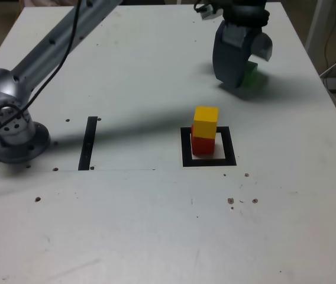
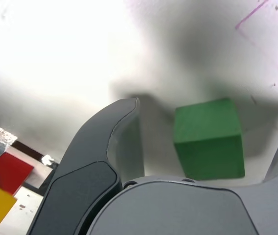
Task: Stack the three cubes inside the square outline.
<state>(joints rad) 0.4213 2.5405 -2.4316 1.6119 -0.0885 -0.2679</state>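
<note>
Green cube sits on the white tabletop at the far right of the exterior view, and the tool is lowered around it. In the wrist view the cube lies in the gap between the two dark grey jaws, nearer to one jaw than to the other, with bare tabletop showing on both of its sides. The jaws stand wide apart and do not touch it, so the tool is released and grasps nothing. In the exterior view only a small green part shows behind the tool's body.

Nearer to the camera and a little to the left of the tool stands the square outline, a thick black frame with a white centre. The red cube rests inside it, and the yellow cube sits on top of the red one. This pair is well apart from the green cube.

A narrow black strip lies on the tabletop further left, between the outline and the arm's grey base.
</note>
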